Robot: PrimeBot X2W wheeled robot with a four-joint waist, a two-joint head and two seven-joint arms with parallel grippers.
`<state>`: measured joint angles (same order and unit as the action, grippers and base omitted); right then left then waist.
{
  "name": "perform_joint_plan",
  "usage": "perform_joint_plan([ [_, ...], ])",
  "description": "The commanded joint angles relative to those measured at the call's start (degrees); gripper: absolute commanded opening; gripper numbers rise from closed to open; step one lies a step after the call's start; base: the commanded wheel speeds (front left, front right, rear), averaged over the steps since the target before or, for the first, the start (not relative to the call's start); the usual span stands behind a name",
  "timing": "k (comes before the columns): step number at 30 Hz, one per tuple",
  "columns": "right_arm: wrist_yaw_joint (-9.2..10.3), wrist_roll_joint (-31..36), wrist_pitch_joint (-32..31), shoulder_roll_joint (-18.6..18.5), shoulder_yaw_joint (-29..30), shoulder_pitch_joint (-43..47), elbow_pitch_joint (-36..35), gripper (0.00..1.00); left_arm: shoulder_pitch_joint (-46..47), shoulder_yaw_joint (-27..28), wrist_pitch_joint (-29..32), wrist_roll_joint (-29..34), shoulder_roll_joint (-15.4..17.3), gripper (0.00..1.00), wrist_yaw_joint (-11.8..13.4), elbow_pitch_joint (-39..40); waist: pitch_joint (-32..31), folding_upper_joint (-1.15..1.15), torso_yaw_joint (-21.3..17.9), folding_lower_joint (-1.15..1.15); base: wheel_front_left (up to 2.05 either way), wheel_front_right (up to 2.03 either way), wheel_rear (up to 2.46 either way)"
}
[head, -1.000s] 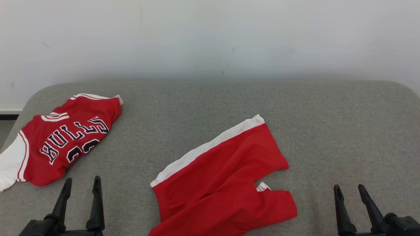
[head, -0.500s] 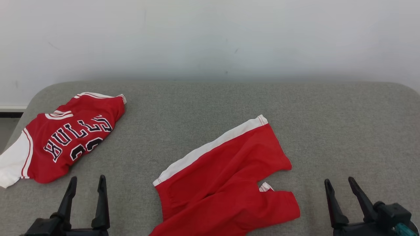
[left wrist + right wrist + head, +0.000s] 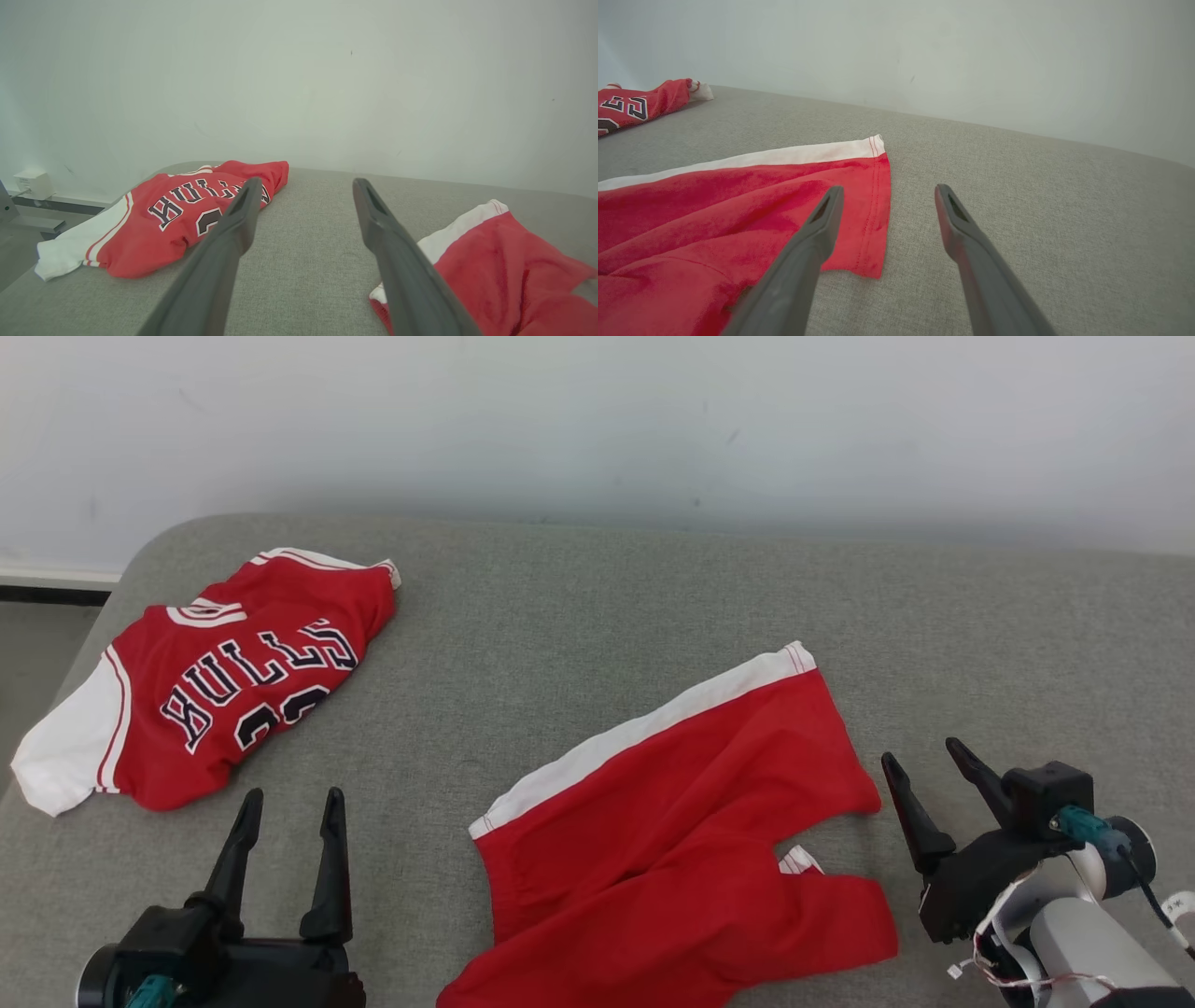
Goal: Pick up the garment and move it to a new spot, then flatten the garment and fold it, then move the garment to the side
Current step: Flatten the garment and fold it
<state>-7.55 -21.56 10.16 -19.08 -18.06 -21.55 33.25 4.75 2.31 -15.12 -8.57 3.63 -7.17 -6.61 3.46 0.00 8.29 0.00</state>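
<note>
Shorts (image 3: 672,821), red with a white side stripe, lie rumpled on the near middle of a grey padded table (image 3: 597,607) in the head view. A red jersey (image 3: 233,681) lies well apart at the far left. The left gripper (image 3: 292,795) at the lower left and the right gripper (image 3: 920,751) just beside the shorts' right edge both stand spread and empty. The cloth looks thin, light and limp, so it should sag and slide when lifted. A hem corner or the stripe edge seems the best hold. In the left wrist view, that arm's parted fingers (image 3: 233,233) point at bare table between jersey and shorts. In the right wrist view, the spread fingers (image 3: 817,233) frame the shorts' stitched hem corner without touching it. Compared with a second ago, the head camera has swung, shifting the whole picture. The right gripper has come forward, closer to the shorts. Both jaws stay wide, and the clothes lie as before.
</note>
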Motion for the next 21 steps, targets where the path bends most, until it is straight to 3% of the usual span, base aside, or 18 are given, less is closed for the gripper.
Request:
perform_joint_plan([
  [1,0.14,-1.27,-0.78,-0.65,-1.46,-2.46,2.97,1.00,1.06,-0.30,-0.04,0.42,-0.22,1.00,-0.26,-0.37,1.30,0.00,1.55,0.00,0.00,0.00,0.00],
  [16,0.14,-10.39,-5.84,-1.25,-10.95,-11.12,19.17,1.00,3.63,-2.32,-0.04,-0.79,-0.69,1.00,-0.23,-1.67,3.91,0.00,6.10,0.00,0.00,0.00,0.00],
  [17,0.14,-11.07,-5.99,-1.19,-11.59,-11.35,19.60,0.40,3.63,-2.37,-0.04,-0.85,-0.70,1.00,-0.23,-1.67,3.94,0.00,6.22,0.00,0.00,0.00,0.00],
  [18,0.14,-11.88,-5.82,-1.25,-12.07,-11.74,19.96,0.00,3.60,-2.43,-0.04,-0.90,-0.72,1.00,-0.23,-1.69,3.96,0.00,6.30,0.00,0.00,0.00,0.00],
  [21,0.14,-13.56,-4.17,-1.81,-13.39,-12.84,20.27,0.00,3.17,-2.23,-0.04,-0.96,-0.75,1.00,-0.19,-1.81,3.69,0.00,6.12,0.00,0.00,0.00,0.00],
])
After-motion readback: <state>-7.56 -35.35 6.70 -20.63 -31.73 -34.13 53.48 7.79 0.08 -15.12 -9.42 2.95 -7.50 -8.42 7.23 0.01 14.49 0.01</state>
